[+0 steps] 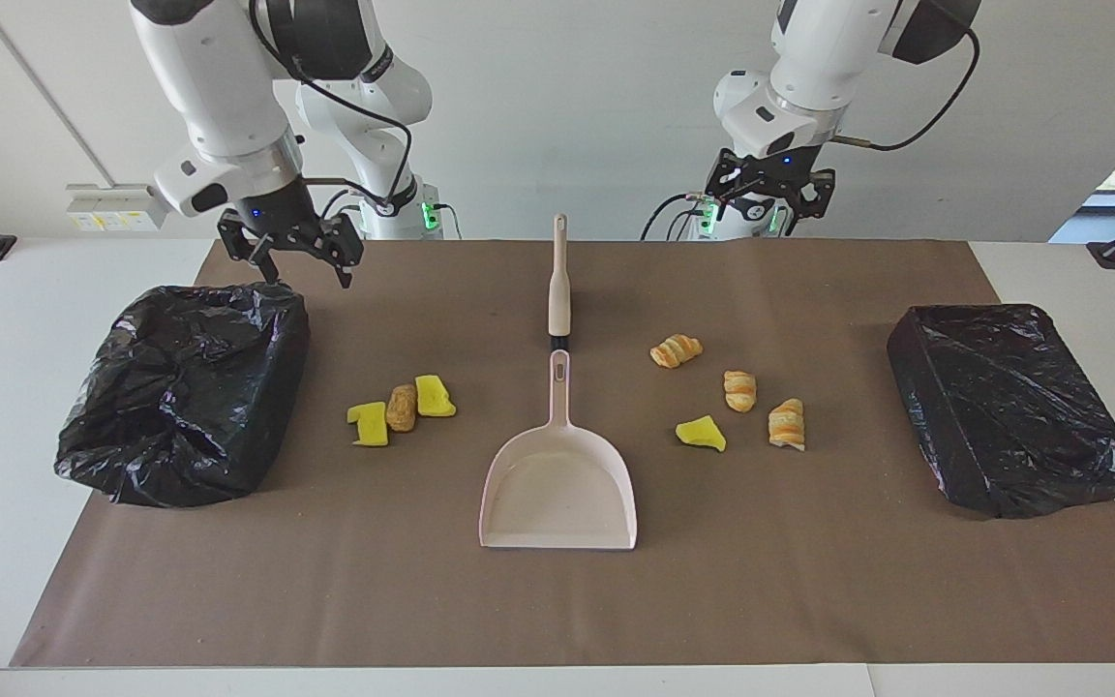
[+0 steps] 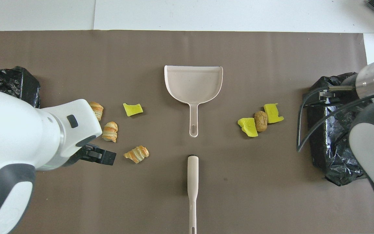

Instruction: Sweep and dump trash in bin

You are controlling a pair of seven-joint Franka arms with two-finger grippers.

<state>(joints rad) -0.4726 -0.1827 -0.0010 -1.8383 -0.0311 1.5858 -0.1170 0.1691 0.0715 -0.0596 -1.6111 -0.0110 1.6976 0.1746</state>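
Down the middle of the brown mat (image 1: pixel 809 600) I've got my tools laid in line: the dustpan (image 1: pixel 559 489) with its mouth facing away from the robots, and the brush handle (image 1: pixel 558 281) just nearer to them, end to end with the pan's handle but not quite touching. That layout looks deliberate to me, one tool for each arm to reach.

Trash sits in two clusters either side of the pan. Toward the right arm's end, two yellow sponge chunks (image 1: pixel 371 423) flank a brown potato (image 1: pixel 402 407), all touching. Toward the left arm's end, three croissant pieces (image 1: pixel 739 390) and one more sponge chunk (image 1: pixel 701 433) lie loosely apart. A black-lined bin (image 1: pixel 185 387) waits at each end of the table, the other bin (image 1: pixel 1012 407) by the left arm, so either pile has a short trip, I'd say.

Right gripper (image 1: pixel 291 254) hangs over the mat edge beside its bin, jaws spread wide, nothing in them. Left gripper (image 1: pixel 768 194) is up over the mat beside the croissant pieces, fingers (image 1: pixel 724 190) also apart, empty, touching nothing. No sweeping begun yet by my read.
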